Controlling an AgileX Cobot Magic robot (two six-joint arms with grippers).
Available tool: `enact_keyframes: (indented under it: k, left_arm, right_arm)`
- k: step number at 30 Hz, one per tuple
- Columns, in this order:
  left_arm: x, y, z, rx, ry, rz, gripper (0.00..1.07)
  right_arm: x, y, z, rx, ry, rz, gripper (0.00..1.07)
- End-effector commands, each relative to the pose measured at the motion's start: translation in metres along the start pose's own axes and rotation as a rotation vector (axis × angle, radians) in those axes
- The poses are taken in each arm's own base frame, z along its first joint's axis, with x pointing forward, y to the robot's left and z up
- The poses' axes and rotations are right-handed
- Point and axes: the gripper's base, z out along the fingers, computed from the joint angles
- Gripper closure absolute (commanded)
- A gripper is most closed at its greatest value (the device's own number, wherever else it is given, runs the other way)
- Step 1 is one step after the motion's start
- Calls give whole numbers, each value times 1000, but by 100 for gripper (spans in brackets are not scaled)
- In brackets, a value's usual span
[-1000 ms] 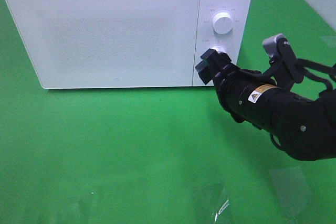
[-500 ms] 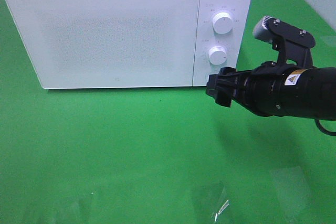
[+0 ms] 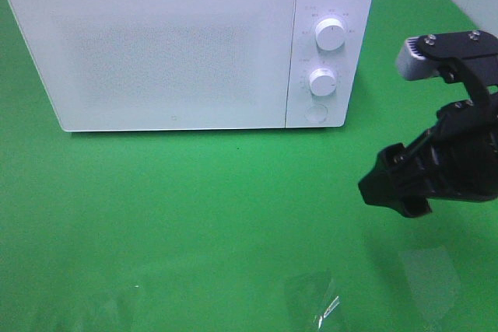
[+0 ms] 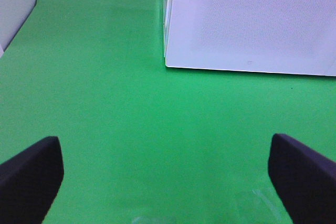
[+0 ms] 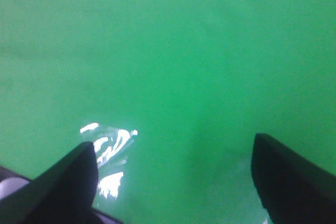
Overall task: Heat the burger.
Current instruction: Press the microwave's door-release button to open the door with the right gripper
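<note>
Progress seems late, as the white microwave [image 3: 171, 44] at the far side stands with its door shut, the burger shows in no view and may be inside, and the left gripper [image 4: 165, 179] and right gripper [image 5: 173, 182] hang empty, jaws apart.

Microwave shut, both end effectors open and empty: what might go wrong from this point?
1. The microwave is shut and no burger shows in any view, so it may be running empty.
2. The right end effector hangs open near the microwave. A stray swing might nudge the lower knob and change its setting.
</note>
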Motion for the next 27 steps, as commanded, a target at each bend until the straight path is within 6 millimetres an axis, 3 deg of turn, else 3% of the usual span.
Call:
enact_keyframes:
  k: [1,4,8,13,15,24,27]
  left_arm:
    - [0,0,-1,-1,-26,1,9]
    - [0,0,-1,-1,-26,1,9]
    - [0,0,-1,-1,-26,1,9]
    - [0,0,-1,-1,-26,1,9]
    - [0,0,-1,-1,-26,1,9]
    - [0,0,-1,-1,-26,1,9]
    - [0,0,-1,-1,-26,1,9]
  right_arm:
    - [9,-2,-20,15,57,-32,32]
    - [14,-2,-30,16,74,-33,32]
    - [26,-3,-58,16,69,-34,32]
    - [32,-4,-71,14,45,-34,32]
    - [41,-5,-89,19,-26,-42,32]
    - [66,-11,-110,45,-146,-25,32]
    - [77,-18,-124,104,-256,43,30]
